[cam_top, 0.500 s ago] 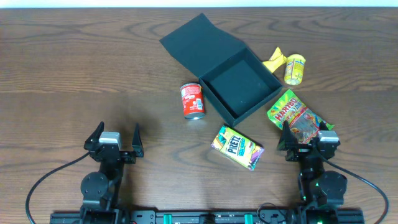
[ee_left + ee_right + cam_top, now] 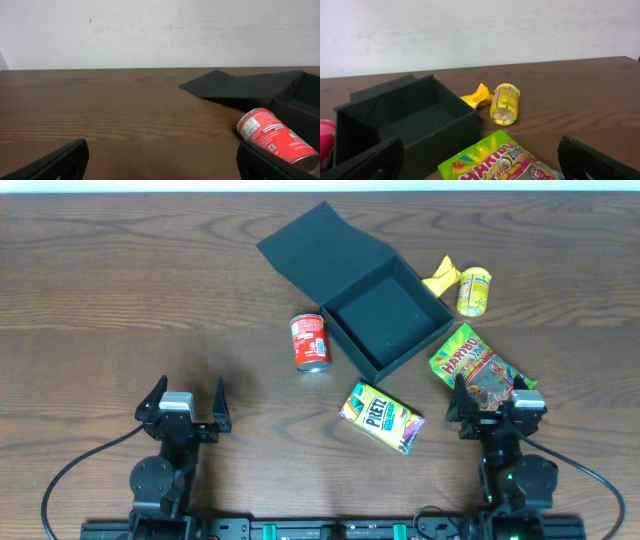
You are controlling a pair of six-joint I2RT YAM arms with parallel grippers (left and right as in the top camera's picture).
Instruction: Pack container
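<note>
The black container [image 2: 385, 315] lies open at the table's back middle, its flap lid [image 2: 315, 245] spread flat behind it, and it is empty inside. It also shows in the right wrist view [image 2: 405, 122] and the left wrist view [image 2: 280, 90]. A red can [image 2: 310, 341] lies on its side left of it, also in the left wrist view [image 2: 272, 134]. A Haribo bag [image 2: 478, 367] lies right of it, also in the right wrist view [image 2: 495, 160]. A yellow pretzel packet [image 2: 381, 417] lies in front. My left gripper [image 2: 184, 408] and right gripper [image 2: 497, 405] are open and empty near the front edge.
A yellow candy tube [image 2: 473, 290] and a small yellow wrapper [image 2: 440, 278] lie right of the container; both show in the right wrist view, the tube [image 2: 504, 103] and the wrapper [image 2: 476, 96]. Bare wood table [image 2: 130, 290] spreads on the left. A white wall stands behind.
</note>
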